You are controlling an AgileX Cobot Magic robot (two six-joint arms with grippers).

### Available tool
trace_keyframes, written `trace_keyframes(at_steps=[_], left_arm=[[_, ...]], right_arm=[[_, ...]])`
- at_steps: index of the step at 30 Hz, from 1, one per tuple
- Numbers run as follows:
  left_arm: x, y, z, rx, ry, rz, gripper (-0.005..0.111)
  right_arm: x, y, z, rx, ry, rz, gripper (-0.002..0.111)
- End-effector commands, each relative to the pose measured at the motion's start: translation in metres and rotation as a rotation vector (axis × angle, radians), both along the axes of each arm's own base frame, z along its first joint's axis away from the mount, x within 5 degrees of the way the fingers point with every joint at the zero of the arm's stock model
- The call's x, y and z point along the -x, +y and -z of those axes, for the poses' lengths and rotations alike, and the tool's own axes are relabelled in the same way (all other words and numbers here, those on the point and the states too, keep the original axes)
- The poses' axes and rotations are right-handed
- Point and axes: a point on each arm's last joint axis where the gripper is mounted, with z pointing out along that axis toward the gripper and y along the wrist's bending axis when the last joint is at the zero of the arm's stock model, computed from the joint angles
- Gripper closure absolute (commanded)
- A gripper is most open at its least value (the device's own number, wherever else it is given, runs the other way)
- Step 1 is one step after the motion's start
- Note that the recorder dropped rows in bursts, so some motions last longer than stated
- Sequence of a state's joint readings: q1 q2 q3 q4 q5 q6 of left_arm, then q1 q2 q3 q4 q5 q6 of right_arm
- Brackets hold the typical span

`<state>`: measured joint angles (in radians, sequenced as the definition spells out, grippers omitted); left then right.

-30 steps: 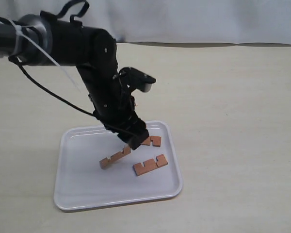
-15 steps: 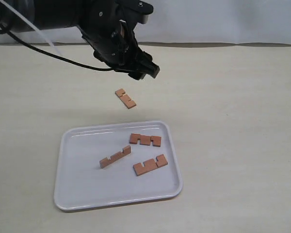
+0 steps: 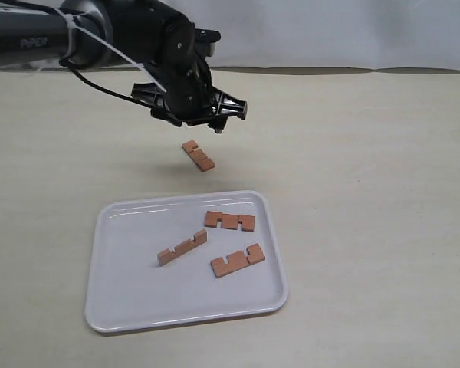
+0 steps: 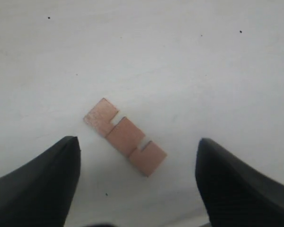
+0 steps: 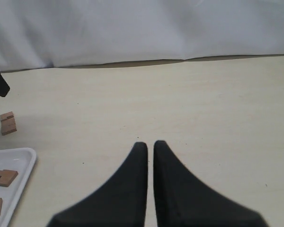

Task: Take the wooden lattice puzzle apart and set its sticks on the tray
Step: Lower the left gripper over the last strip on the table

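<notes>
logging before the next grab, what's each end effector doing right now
Left end effector: open, empty, above the loose stick.
Right end effector: shut, holding nothing.

The exterior view looks down at a slant from a raised spot in front of the table (image 3: 368, 230). The curtain (image 3: 330, 31) is at top, the tray (image 3: 115, 307) lower left, and the loose stick (image 3: 198, 156) above it. The left wrist view faces down, close over that stick (image 4: 125, 136). The right wrist view sits low and looks down at a slant across the table, with the same stick (image 5: 8, 123) and a tray (image 5: 19, 163) corner at its left edge.
</notes>
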<state>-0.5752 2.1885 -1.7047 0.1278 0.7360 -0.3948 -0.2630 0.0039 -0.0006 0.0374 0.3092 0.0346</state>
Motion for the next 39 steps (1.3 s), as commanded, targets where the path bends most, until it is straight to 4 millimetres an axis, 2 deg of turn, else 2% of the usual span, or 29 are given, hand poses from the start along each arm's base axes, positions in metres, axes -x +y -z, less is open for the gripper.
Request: trace_keyframes(at_steps=[1,3,13,20,28,36,39], left_arm=[[-0.005,-0.003,0.012,0.061,0.025,-0.117,0.042],[-0.007,-0.002,0.018,0.086,0.036,-0.175,0.042],[-0.008,-0.003,0.026,0.116,0.053,-0.242,0.042],[-0.006,-0.001,0.046,0.065,0.117,-0.258,0.042],[-0.004,-0.001,0.055,0.036,0.150,-0.262,0.042],[-0.005,0.000,0.056,0.037,0.144,-0.270,0.042],[-0.006,-0.004,0.047,-0.006,0.121,-0.242,0.042]], right_arm=[[0.000,0.000,-0.001,0.007,-0.015,0.001,0.104],[0.000,0.000,-0.001,0.007,-0.015,0.001,0.104],[0.000,0.000,-0.001,0.007,-0.015,0.001,0.104],[0.000,0.000,-0.001,0.007,-0.015,0.001,0.104],[0.000,0.000,-0.001,0.007,-0.015,0.001,0.104],[0.000,0.000,-0.001,0.007,-0.015,0.001,0.104],[0.000,0.000,-0.001,0.007,-0.015,0.001,0.104]])
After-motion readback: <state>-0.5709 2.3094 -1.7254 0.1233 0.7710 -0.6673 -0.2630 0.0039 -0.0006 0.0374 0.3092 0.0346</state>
